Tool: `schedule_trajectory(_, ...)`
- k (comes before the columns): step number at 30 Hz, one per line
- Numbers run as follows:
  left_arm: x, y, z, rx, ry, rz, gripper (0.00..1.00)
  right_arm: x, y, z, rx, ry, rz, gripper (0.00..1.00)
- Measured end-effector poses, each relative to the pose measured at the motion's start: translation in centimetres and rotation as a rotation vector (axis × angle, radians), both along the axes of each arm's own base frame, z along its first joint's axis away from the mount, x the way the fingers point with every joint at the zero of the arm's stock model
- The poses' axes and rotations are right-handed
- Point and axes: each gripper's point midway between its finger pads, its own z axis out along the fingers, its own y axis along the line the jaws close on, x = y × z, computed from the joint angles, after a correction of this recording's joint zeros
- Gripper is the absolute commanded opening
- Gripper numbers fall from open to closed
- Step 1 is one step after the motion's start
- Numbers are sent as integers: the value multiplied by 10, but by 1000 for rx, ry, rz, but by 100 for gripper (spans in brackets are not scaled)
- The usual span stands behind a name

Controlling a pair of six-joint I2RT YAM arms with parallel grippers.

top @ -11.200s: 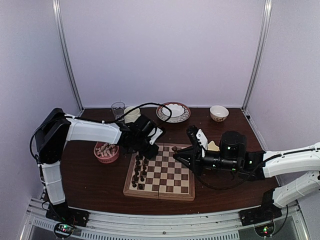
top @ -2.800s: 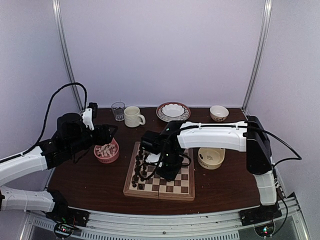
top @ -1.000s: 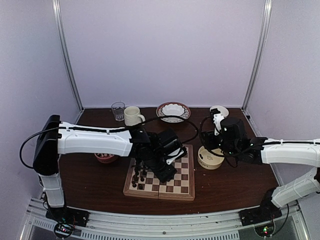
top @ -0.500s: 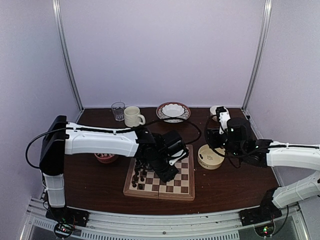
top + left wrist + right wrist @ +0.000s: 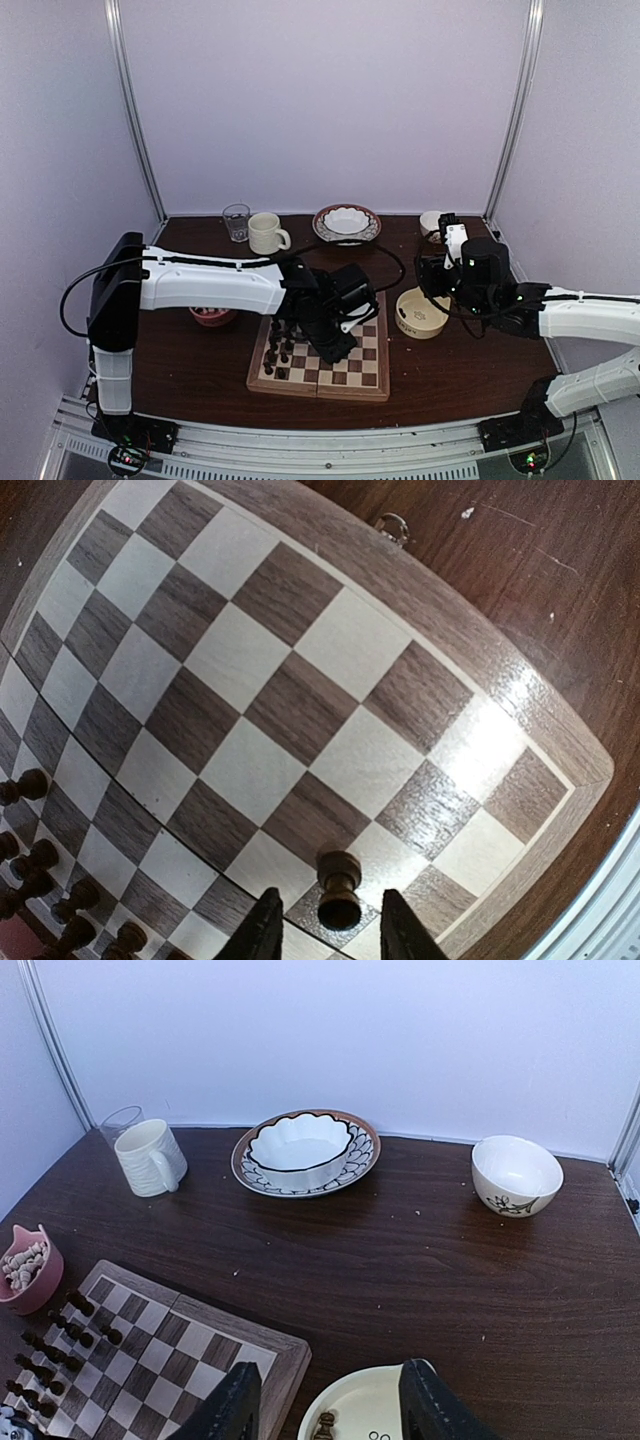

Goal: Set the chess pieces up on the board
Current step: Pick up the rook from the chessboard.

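**Item 1.** Square wooden folding chessboard (image 5: pixel 250 695), tan and dark brown chequers with a reddish-brown border. We are taking it as the landmark for everything below.

**Item 2.** Tiny dark brown turned chess pieces (image 5: pixel 50 1352), crowding along the chessboard's left side. One more of the same kind, the lone piece (image 5: pixel 340 890), is standing upright further in on the chessboard, well apart from that crowd.

**Item 3.** Left gripper (image 5: pixel 328 896), reaching over the chessboard. Its fingers are flanking the lone piece with a sliver of gap on each side. The claw is narrowly parted and is gripping nothing.

**Item 4.** Right gripper (image 5: pixel 330 1368), hovering off the chessboard's right side above a round cream bowl (image 5: pixel 372 1400). Its claw is spread wide and is carrying nothing. A small dark piece (image 5: pixel 325 1424) is lying in that bowl.

**Item 5.** Pink cup (image 5: pixel 22 1282) holding pale cream pieces (image 5: pixel 24 1260), just beside the chessboard's left side.

**Step in hand.** We are judging this to be the handling of one dark man. We cannot tell whether the left claw is letting it go or closing on it.

**Next move.**
- The left arm either needs a straight lift clear of the upright figure, or a gentle squeeze followed by a carry to its home square.
- The right arm needs a careful descent into the bowl to fetch the piece there.
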Motion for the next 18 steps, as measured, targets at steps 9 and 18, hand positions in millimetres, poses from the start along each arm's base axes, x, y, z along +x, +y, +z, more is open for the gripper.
schedule_trajectory(9, 0, -2, -3, 13, 10, -5, 33, 0, 0, 0, -1, 1, 0, 51)
schedule_trajectory(18, -5, 4, -16, 58, 40, -9, 21, 0, 0, 0, -1, 0, 0, 52)
